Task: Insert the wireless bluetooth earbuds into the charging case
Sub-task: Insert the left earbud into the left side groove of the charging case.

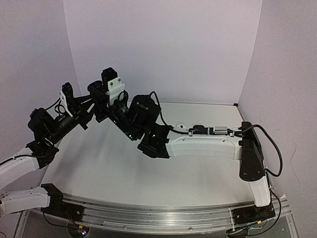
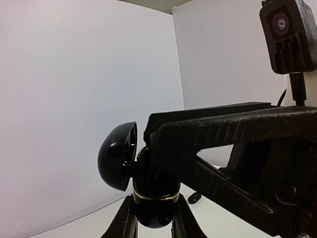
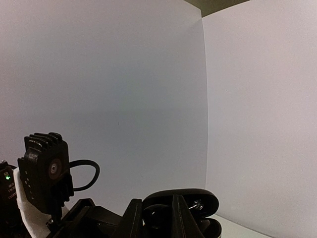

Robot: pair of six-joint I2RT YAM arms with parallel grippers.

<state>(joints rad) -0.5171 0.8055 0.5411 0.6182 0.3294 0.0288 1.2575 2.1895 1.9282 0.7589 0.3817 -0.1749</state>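
made out only tiny print beside a green light [image 3: 7,176] at the lower left edge of the right wrist view, too small to read. found the left arm [image 1: 44,126] rising from the lower left of the top view, forearm lifted toward the upper left, well above the table [image 1: 109,173]. found the right arm [image 1: 203,146] reaching from the lower right corner, forearm level across the middle, wrist turned up to meet the other arm left of centre. saw the left gripper [image 2: 153,213] at the bottom centre of its own view, pointing upward, jaws clamped on the charging case [image 2: 153,196], a glossy black pebble with a thin gold band, lid [image 2: 116,156] standing open to the left. saw the right gripper [image 2: 151,133] stretched into that view from the right, tip close against the top of the case beside the open lid; could not tell those jaws apart or together, nor anything pinched there. noted a bright metal glint [image 3: 198,204] inside the open case at the bottom centre of the right wrist view, bud or hinge unclear. spotted a small black oval object lying on the table low in the left wrist view, just right of the held case and farther back.
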